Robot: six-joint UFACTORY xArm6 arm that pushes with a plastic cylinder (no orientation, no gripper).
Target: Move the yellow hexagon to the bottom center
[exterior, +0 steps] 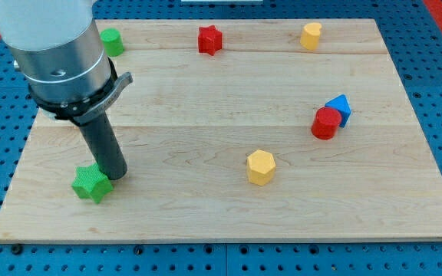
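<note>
The yellow hexagon (260, 166) sits on the wooden board (229, 115), a little right of centre and in the lower half. My tip (117, 175) is far to its left, at the view's lower left, touching the right side of a green star (91, 183). The rod rises from there to the grey arm body at the top left.
A second yellow block (311, 35) is at the top right. A red star (209, 40) is at the top centre. A green cylinder (112, 41) is at the top left, partly behind the arm. A red cylinder (325, 123) touches a blue triangular block (339, 108) at the right.
</note>
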